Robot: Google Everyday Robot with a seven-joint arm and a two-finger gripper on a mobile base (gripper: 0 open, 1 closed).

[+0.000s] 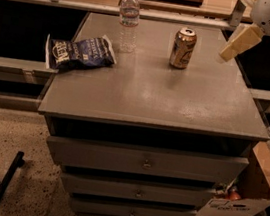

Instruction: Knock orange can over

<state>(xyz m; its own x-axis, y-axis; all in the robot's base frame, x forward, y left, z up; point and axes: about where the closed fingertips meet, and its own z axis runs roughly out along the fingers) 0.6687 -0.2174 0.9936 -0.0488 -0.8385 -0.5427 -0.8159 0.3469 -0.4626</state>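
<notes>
Camera view, one orange can [183,48] upright, one bottle [129,20], gripper [231,50] near can

Shows bare tabletop [166,102] and open air between the gripper [233,48], up over the right rear edge, and the orange can [183,48]. Puts the water bottle [128,22] and chip bag [80,53] left of the can, off that path.
</notes>
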